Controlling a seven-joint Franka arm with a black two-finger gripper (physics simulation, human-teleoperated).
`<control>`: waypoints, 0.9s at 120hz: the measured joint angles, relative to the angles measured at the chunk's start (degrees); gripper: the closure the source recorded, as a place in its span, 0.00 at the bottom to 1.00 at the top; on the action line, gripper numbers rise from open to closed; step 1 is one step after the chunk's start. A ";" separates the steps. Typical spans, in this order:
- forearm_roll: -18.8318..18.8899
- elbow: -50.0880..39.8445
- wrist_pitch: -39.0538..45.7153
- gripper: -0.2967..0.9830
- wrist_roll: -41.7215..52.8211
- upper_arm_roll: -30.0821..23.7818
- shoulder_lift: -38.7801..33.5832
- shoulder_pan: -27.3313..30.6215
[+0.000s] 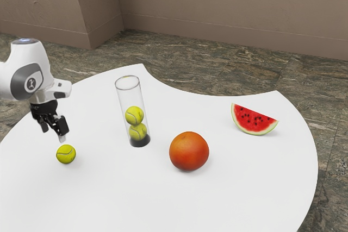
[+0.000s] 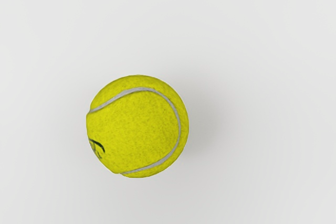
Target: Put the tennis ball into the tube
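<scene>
Over on my arm's side of the tube [image 1: 124,97], my gripper [image 1: 54,134] hangs spread wide above the loose tennis ball [image 1: 66,154], presumably so it can straddle it. Tube's mouth-up, so I'd guess dropping in from above.

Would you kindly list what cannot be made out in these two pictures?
Loose ball: wrist view, its dark print runs out of sight around the curve, unreadable; both views, its underside, hidden by the ball itself.
Arm: exterior view, its base, cut off by the exterior view's left edge.
Table: exterior view, its near part, cut off by the bottom edge.
Melon: exterior view, its back, hidden by its red face.
</scene>
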 joint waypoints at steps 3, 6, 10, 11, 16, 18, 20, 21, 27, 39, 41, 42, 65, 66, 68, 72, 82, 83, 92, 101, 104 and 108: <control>0.01 -0.13 1.10 0.23 0.52 0.02 0.87 -0.02; 0.02 -0.21 2.17 0.23 1.02 0.04 1.80 -0.04; 0.02 -0.24 3.42 0.23 1.67 0.07 2.84 -0.08; 0.02 -0.24 3.70 0.23 1.83 0.07 3.10 -0.08; -0.02 -0.23 5.06 0.23 2.58 0.07 4.25 -0.04; -0.06 -0.24 5.71 0.23 2.87 0.07 4.73 -0.02; -0.10 -0.24 6.40 0.23 3.15 0.07 5.35 0.01; -0.13 -0.24 6.77 0.23 3.28 0.07 5.75 0.03; -0.31 -0.26 8.71 0.23 4.06 0.05 7.81 0.31; -0.66 -0.26 11.78 0.23 5.44 -0.01 10.56 2.37; -0.82 -0.26 12.20 0.23 5.65 -0.01 10.93 2.62; -0.93 -0.26 12.42 0.23 5.75 -0.01 11.11 2.72; -4.50 -0.18 16.27 0.23 7.75 -0.30 14.41 2.88; -4.71 -0.18 16.41 0.23 7.82 -0.31 14.58 2.87; -5.08 -0.18 16.69 0.23 7.96 -0.35 14.84 2.88; -5.73 -0.16 17.18 0.23 8.24 -0.40 15.17 2.87; -6.91 -0.15 18.08 0.23 8.87 -0.45 15.50 2.87; -7.01 -0.15 18.14 0.23 8.93 -0.46 15.51 2.88; -8.54 -0.18 18.46 0.23 9.44 -0.47 15.54 2.87; -10.01 -0.26 18.55 0.23 9.90 -0.46 15.58 2.90; -10.45 -0.30 18.58 0.23 10.04 -0.46 15.60 2.89; -11.08 -0.32 18.56 0.25 10.23 -0.46 15.60 2.88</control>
